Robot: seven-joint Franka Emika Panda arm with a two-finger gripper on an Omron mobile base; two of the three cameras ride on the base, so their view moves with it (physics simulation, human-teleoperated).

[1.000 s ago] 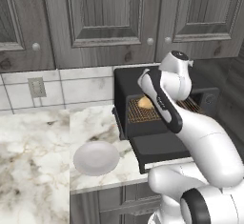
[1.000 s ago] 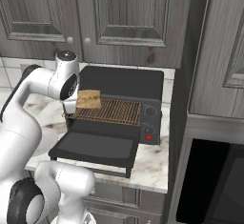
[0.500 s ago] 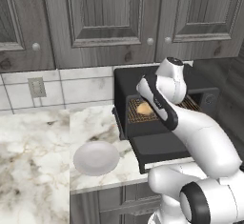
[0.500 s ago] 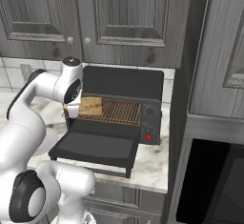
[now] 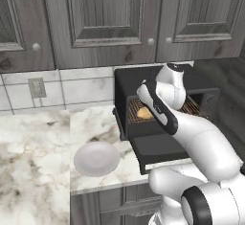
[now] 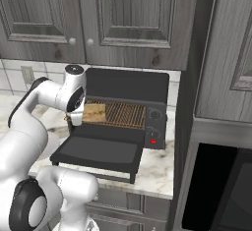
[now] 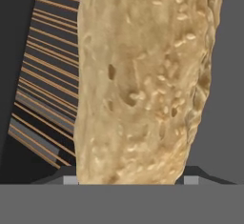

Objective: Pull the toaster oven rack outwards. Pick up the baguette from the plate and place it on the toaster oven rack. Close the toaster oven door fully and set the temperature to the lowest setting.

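The black toaster oven (image 5: 139, 78) (image 6: 128, 82) stands on the counter with its door (image 5: 158, 147) (image 6: 98, 154) dropped flat open. The copper wire rack (image 6: 125, 114) (image 7: 43, 99) shows in the cavity. My gripper (image 7: 130, 180) (image 6: 76, 117) is shut on the golden baguette (image 7: 143, 85) (image 6: 93, 112) (image 5: 143, 113), holding it at the left end of the rack, right on or just above the wires. The white plate (image 5: 95, 158) lies bare on the counter, left of the oven.
Control knobs (image 6: 155, 114) and a red light (image 6: 153, 141) sit on the oven's right panel. Grey cabinets hang close above. A wall outlet (image 5: 37, 87) is at the left, and a dark built-in appliance (image 6: 216, 190) at the lower right.
The gripper has carried the baguette down and inward, from above the rack's left end to rack level. The oven, door and plate have not moved.
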